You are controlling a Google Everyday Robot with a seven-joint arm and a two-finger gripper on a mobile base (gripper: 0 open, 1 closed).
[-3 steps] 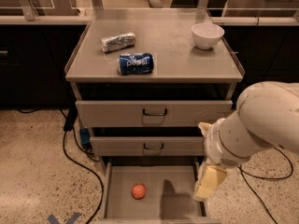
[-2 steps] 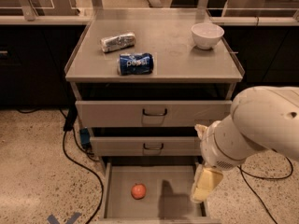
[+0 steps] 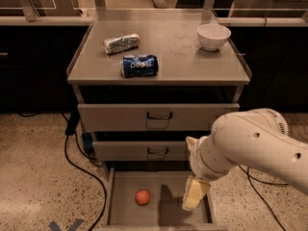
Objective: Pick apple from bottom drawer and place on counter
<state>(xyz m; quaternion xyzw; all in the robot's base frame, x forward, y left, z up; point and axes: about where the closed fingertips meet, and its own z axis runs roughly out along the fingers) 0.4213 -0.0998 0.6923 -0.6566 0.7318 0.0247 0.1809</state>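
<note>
The apple (image 3: 142, 197), small and red-orange, lies on the floor of the open bottom drawer (image 3: 124, 213), left of its middle. My gripper (image 3: 194, 195) hangs from the white arm over the right part of the drawer, to the right of the apple and apart from it, pointing down. The counter (image 3: 183, 57) is the grey-beige cabinet top above the two shut upper drawers.
On the counter lie a blue soda can (image 3: 139, 65) on its side, a crumpled silver packet (image 3: 121, 43) and a white bowl (image 3: 213, 36). A black cable (image 3: 72, 158) runs over the speckled floor left of the cabinet. Dark cabinets stand behind.
My arm and gripper have shifted a little to the left over the drawer, closer to the apple. The apple and the counter items have not moved.
</note>
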